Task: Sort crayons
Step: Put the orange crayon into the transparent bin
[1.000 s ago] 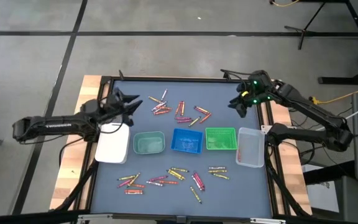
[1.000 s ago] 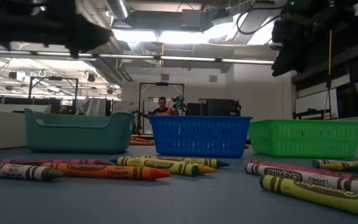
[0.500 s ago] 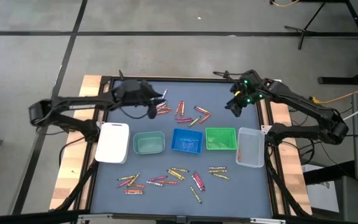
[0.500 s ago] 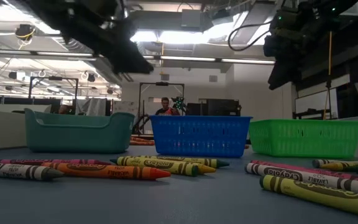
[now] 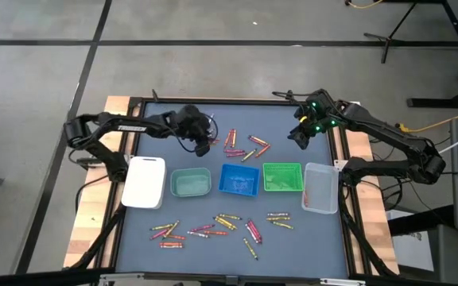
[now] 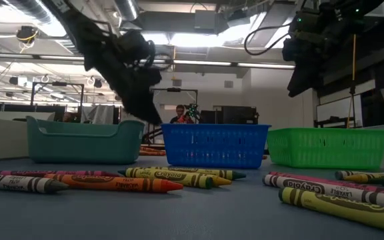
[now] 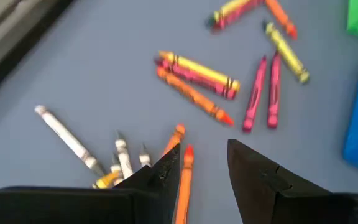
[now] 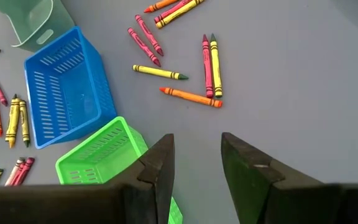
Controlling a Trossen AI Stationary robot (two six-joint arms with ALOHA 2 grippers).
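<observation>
Crayons (image 5: 230,141) lie in a far cluster beyond the blue tray (image 5: 239,179) and a second scatter on its near side. Left gripper (image 7: 205,163): jaws apart, empty, directly above an orange crayon (image 7: 183,180) in the far cluster. Right gripper (image 8: 197,158): jaws apart, empty, beyond the green tray (image 5: 282,176)

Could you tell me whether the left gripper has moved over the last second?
Yes. The left gripper has swung away from the white tray toward the crayons behind the blue basket.

- Crayons (image 5: 230,141): red, orange, yellow, pink, grey (paper-wrapped).
- Trays: white (image 5: 143,183), teal (image 5: 190,183), blue slatted (image 5: 239,179), green (image 5: 281,177), clear (image 5: 320,188).
- Table (image 5: 213,202): slate blue.
</observation>
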